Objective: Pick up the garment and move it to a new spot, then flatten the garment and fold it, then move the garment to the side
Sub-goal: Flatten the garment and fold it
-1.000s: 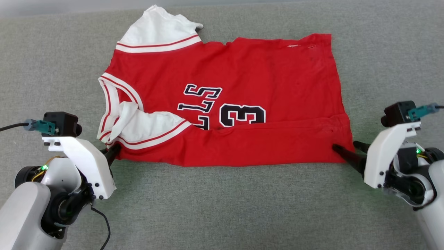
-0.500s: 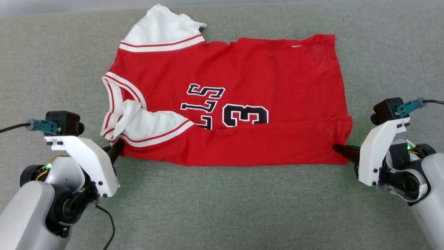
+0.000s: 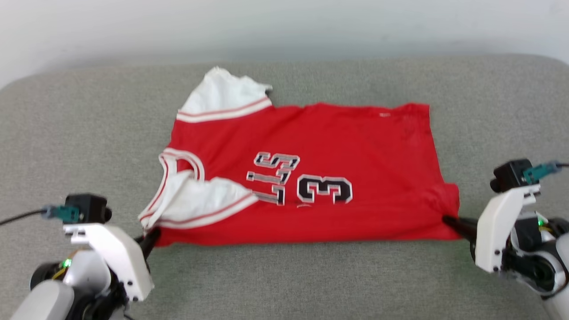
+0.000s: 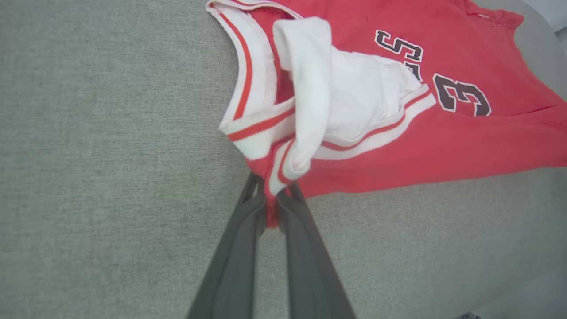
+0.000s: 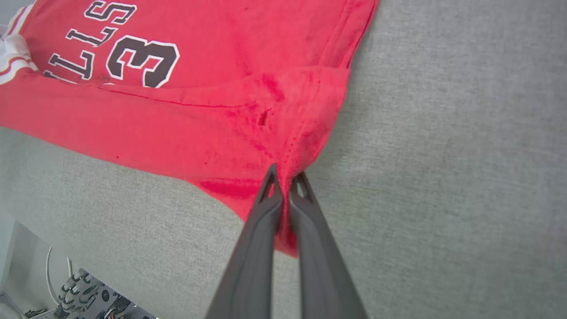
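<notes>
The garment (image 3: 329, 151), a red jersey with white sleeves and black lettering, lies spread on the grey cushion with its near edge folded over the print. My left gripper (image 3: 150, 235) is shut on the garment's near left corner, by the folded white sleeve (image 4: 354, 102) and the striped neck trim (image 4: 248, 71). In the left wrist view the left gripper (image 4: 271, 188) pinches red and white cloth between its fingers. My right gripper (image 3: 446, 220) is shut on the near right hem corner, seen also as the right gripper (image 5: 285, 177) clamped on red fabric (image 5: 266, 128).
The grey cushion (image 3: 284, 284) reaches all round the garment, with free room in front and at both sides. A pale wall (image 3: 284, 26) rises behind its far edge. Cables and machine parts (image 5: 75, 292) show below the cushion's edge in the right wrist view.
My right gripper has shut on the hem corner; it stood open a second ago. The head camera has tilted up, so the whole scene sits lower. The near edge is lifted slightly.
</notes>
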`<state>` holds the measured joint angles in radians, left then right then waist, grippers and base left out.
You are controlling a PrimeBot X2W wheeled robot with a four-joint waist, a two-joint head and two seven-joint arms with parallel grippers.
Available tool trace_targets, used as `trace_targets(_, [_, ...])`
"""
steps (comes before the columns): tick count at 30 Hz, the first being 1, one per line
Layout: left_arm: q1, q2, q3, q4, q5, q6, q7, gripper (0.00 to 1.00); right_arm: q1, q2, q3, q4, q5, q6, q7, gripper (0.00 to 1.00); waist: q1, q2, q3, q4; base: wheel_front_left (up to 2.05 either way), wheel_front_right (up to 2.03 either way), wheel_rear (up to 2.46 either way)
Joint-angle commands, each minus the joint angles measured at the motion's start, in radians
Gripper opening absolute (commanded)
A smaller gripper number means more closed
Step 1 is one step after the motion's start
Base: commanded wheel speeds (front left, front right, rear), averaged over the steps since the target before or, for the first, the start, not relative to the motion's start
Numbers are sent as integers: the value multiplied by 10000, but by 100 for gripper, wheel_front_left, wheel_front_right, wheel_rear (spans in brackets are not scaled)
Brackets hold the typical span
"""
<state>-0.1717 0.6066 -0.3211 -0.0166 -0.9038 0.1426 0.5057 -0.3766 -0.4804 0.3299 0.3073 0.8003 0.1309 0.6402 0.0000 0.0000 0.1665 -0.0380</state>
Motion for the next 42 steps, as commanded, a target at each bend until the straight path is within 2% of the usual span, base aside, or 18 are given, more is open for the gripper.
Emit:
trace_targets(1, [342,54,97,-95,-96,113,-60,0,352,-73,-145,-166,31,-4,24,0,0,0,-254,25,0,0,0])
trace_targets(7, [1549,70,303,-335,-528,418,-73,0,1446,22,-641,-592,-120,-6,277,0,0,0,-370,-48,0,0,0])
trace_targets(13, [2024,-334,267,7,-901,378,-193,0,2160,497,-919,-527,-356,-4,377,0,0,0,-330,-112,0,0,0])
trace_targets(14, [1964,-436,238,142,-893,337,-281,1,2234,563,-976,-483,-413,-6,276,22,0,0,-317,-107,0,0,0])
trace_targets(15, [1908,-557,194,281,-959,251,-328,44,2305,645,-1036,-428,-454,-6,162,74,0,0,-307,-103,0,0,0])
trace_targets(16, [1816,-611,194,362,-971,170,-407,100,2374,707,-1042,-418,-496,-4,48,100,0,0,-301,-108,0,0,0])
trace_targets(19, [1550,-774,220,624,-801,-45,-856,100,2467,778,-1091,-636,-691,-4,-693,100,0,0,-348,-128,0,0,0])
trace_targets(23, [1112,-777,328,763,-232,-247,-1806,100,2599,749,-1233,-1198,-1322,-4,-2604,100,0,0,-524,-217,0,0,0])
trace_targets(24, [1112,-777,328,763,-232,-247,-1806,100,2599,749,-1233,-1198,-1322,-4,-2604,100,0,0,-524,-217,0,0,0])
trace_targets(27, [812,-752,316,745,343,-275,-2508,100,2667,958,-1555,-1492,-1843,-4,-4019,100,0,0,-655,-320,0,0,0])
trace_targets(30, [353,-800,312,708,920,-142,-3129,100,2635,1195,-1926,-1720,-2378,-4,-4948,100,0,0,-626,-472,0,0,0])
trace_targets(37, [-1345,-986,335,870,2042,354,-4059,100,2119,1799,-2592,-2704,-3129,-4,-5724,100,0,0,246,-999,0,0,0])
trace_targets(42, [-2918,-874,423,1583,2111,197,-3780,100,1595,2027,-2576,-3359,-3232,-4,-5760,100,0,0,1182,-1568,0,0,0])
